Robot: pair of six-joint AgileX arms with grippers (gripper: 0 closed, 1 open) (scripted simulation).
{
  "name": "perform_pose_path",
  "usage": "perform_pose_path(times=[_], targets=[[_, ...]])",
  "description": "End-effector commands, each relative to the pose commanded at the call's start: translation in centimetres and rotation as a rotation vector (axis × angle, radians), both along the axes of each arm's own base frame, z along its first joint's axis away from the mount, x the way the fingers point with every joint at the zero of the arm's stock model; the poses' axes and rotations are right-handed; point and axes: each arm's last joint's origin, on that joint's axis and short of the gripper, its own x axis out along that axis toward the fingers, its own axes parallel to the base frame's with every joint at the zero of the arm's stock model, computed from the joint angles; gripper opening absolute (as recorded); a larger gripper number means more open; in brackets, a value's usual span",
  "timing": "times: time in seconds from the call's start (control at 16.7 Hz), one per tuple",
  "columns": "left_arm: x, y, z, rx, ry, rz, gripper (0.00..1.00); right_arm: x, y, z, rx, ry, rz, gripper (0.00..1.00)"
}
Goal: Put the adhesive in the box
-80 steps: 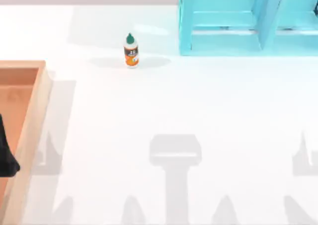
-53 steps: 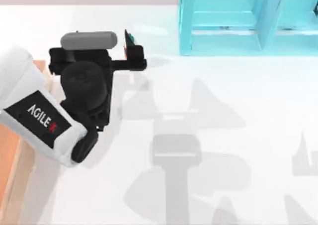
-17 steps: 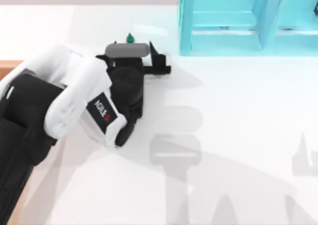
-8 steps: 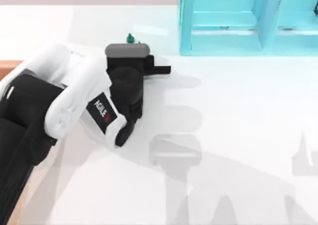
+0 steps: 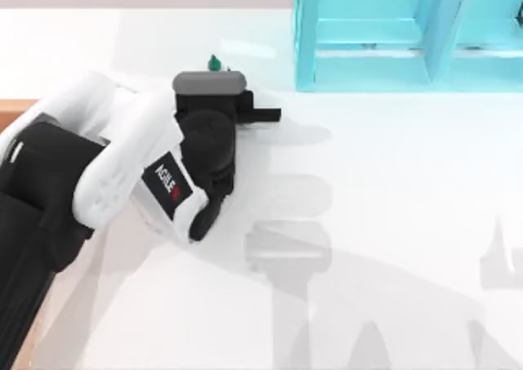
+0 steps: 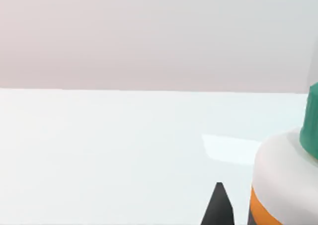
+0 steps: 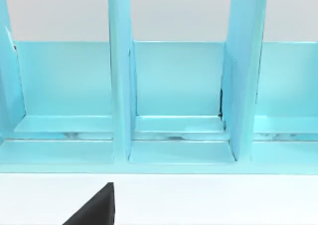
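The adhesive stands near the table's back edge, left of centre; from above its green cap peeks out past my left arm. In the left wrist view the bottle is very close, with green cap, white shoulder and orange label, and one black fingertip stands right beside it. My left gripper is closed in around the bottle, which still rests on the table. A sliver of the wooden box shows at the left edge, behind the arm. One dark fingertip of my right gripper faces the shelf unit.
A turquoise compartmented shelf unit stands at the back right, close to the bottle's right side; it also appears as the shelf unit in the right wrist view. White tabletop lies open in the middle and right front.
Since a second ago my left gripper's fingers have drawn in around the bottle. The arm has barely moved in the last half second, and the bottle stays in place.
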Motion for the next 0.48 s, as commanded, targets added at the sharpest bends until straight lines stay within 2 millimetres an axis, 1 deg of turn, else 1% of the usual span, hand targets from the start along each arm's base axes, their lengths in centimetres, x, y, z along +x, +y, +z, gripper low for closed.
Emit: perform_pose_path(times=[0.12, 0.24, 0.3, 0.48], targets=[[-0.1, -0.1, 0.1, 0.001, 0.001, -0.004, 0.00, 0.0, 0.0, 0.0, 0.000, 0.000, 0.000, 1.00], [0.0, -0.1, 1.1, 0.006, 0.012, -0.003, 0.00, 0.0, 0.0, 0.0, 0.000, 0.000, 0.000, 1.00], [0.1, -0.1, 2.1, 0.007, 0.014, -0.003, 0.00, 0.0, 0.0, 0.0, 0.000, 0.000, 0.000, 1.00], [0.3, -0.2, 6.1, -0.008, -0.012, -0.001, 0.00, 0.0, 0.0, 0.0, 0.000, 0.000, 0.000, 1.00]])
